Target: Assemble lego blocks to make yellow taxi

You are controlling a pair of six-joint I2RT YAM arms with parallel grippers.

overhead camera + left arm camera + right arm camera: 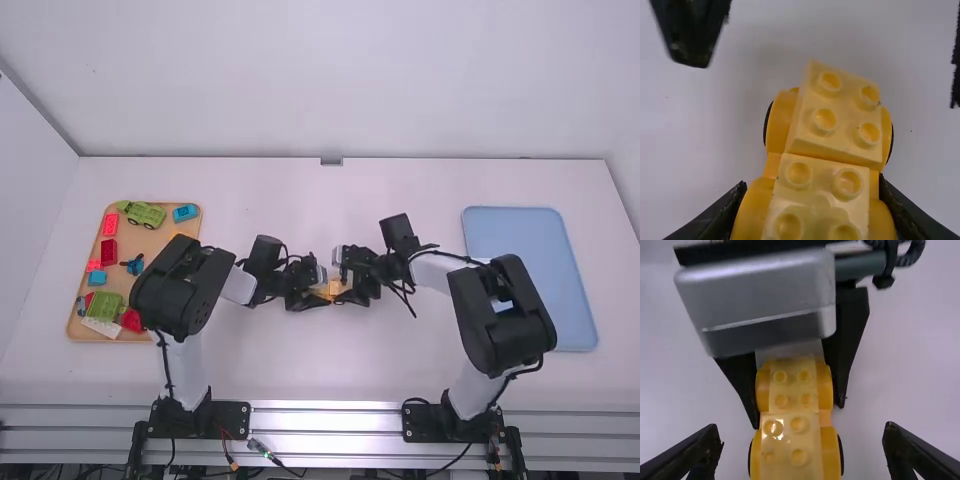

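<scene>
Both arms rise from the table's near edge, bases well apart. Left arm (pixel 182 345): elbow bent over the wooden tray's inner side, forearm reaching inward. Right arm (pixel 500 320): elbow bent over the near, inner part of the blue tray (pixel 583 290), forearm running inward too. The left gripper (pixel 317 293) and right gripper (pixel 349 291) face each other around the taxi (pixel 333 288), near the table's middle.

White table (pixel 330 365) runs between the bases and the grippers, and again beyond the grippers to the far edge, where the wall (pixel 330 80) stands. The wooden tray (pixel 140 338) is well apart from the taxi on the left side, the blue tray well apart on the right. The wooden tray bears a green car (pixel 143 214), a blue block (pixel 185 213), a green block (pixel 105 306) and red blocks (pixel 109 252).

From the left wrist view, the left gripper (pixel 812 200) pinches one end of the taxi by its rounded sides; two pale tops, four studs each, sit end to end. The right wrist view has the right gripper (pixel 801 447) spread, its fingers (pixel 705 442) on either side of the taxi's other end, with a gap each side.
</scene>
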